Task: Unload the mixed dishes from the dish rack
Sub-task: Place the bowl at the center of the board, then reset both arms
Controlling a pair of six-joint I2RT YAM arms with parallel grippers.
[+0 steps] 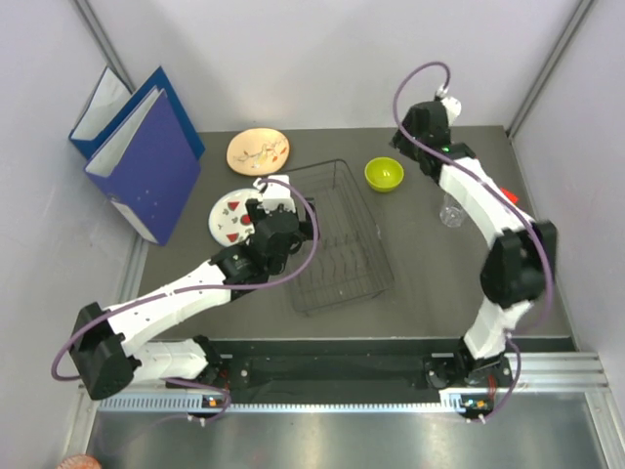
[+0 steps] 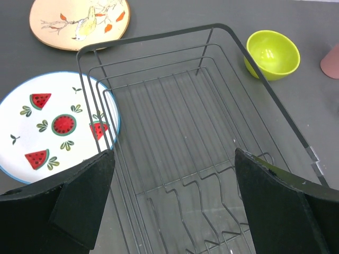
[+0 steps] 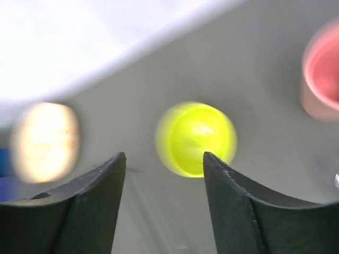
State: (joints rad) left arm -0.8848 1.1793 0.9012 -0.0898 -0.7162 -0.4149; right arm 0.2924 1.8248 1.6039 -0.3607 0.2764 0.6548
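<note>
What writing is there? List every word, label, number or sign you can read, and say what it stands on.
No readable text in any view.
Blue binder: small pale marks on the cover, too small to read.
White plate: watermelon pictures only, no words.
Tan plate: bird and branch drawing only, no words.

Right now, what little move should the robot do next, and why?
Probably lift the right gripper away from the lime bowl. Its jaws are apart, the bowl sits on the table, and the dish rack looks empty, so nothing seems left to unload.
</note>
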